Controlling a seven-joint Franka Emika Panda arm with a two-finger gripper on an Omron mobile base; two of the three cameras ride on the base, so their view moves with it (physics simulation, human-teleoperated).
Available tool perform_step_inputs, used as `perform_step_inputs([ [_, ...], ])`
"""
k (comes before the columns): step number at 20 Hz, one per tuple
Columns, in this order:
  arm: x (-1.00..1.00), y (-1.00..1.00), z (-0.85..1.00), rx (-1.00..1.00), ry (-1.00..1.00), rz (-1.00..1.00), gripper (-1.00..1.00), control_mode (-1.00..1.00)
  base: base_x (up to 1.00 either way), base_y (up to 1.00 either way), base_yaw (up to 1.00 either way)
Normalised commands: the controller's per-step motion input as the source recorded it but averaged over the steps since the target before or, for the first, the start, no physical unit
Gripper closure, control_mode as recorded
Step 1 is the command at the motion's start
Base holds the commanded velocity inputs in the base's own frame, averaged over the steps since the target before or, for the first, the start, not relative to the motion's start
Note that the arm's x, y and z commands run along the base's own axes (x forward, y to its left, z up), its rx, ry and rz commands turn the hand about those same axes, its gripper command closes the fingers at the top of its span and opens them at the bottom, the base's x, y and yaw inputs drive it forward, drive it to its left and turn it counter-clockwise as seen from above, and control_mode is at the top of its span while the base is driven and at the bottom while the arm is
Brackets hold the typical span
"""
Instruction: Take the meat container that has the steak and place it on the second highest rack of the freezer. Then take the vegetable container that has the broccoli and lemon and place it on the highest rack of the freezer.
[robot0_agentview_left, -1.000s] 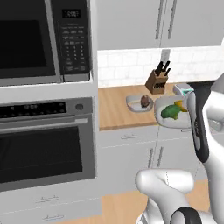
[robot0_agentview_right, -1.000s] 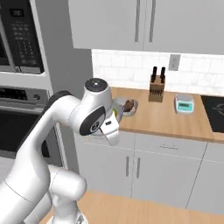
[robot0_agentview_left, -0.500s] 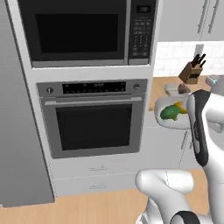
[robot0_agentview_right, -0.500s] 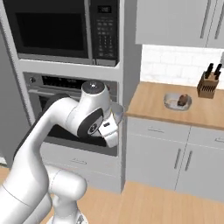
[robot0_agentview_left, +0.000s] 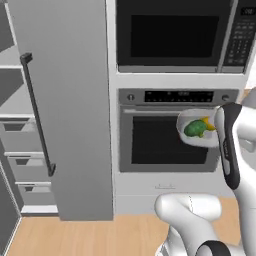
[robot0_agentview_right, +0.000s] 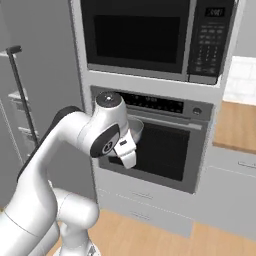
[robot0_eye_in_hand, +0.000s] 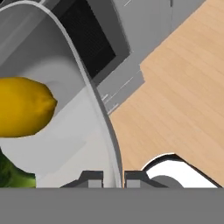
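Observation:
My gripper (robot0_eye_in_hand: 114, 179) is shut on the rim of the vegetable container (robot0_agentview_left: 191, 119), a shallow white tray held up in front of the oven door. The green broccoli (robot0_agentview_left: 195, 129) and the yellow lemon (robot0_agentview_left: 208, 123) lie in it. In the hand view the lemon (robot0_eye_in_hand: 24, 107) is large at the left, and the broccoli (robot0_eye_in_hand: 11, 175) sits at the lower left corner. The container's rim (robot0_agentview_right: 136, 128) peeks out behind the wrist. The freezer (robot0_agentview_left: 70, 100) stands at the left with its door open and its dark bar handle (robot0_agentview_left: 37, 112) facing me. Inside are white shelves (robot0_agentview_left: 9, 60) and grey drawers (robot0_agentview_left: 20, 135).
A black-glass wall oven (robot0_agentview_left: 150, 150) stands right behind the held container, with a microwave (robot0_agentview_left: 175, 35) above it. A wooden counter (robot0_agentview_right: 240, 125) lies to the right. The wood floor (robot0_agentview_left: 75, 237) runs in front of the freezer.
The base has turned left, so both base views have swept from the counter past the oven to the open freezer. The container stays in my shut gripper.

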Motion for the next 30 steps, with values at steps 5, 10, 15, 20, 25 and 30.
perform_step_inputs([
  [5,0.00,0.00,0.00,0.00,0.00,0.00,1.00,1.00,0.38,1.00,0.19],
  [10,0.00,0.00,0.00,0.00,0.00,0.00,1.00,1.00,0.40,1.00,0.15],
  [15,0.00,0.00,0.00,0.00,0.00,0.00,1.00,1.00,0.15,0.93,0.14],
  [20,0.00,0.00,0.00,0.00,0.00,0.00,1.00,1.00,0.35,0.48,0.12],
  [25,0.00,0.00,0.00,0.00,0.00,0.00,1.00,1.00,0.46,0.37,0.10],
  [30,0.00,0.00,0.00,0.00,0.00,0.00,1.00,1.00,0.69,0.11,0.13],
])
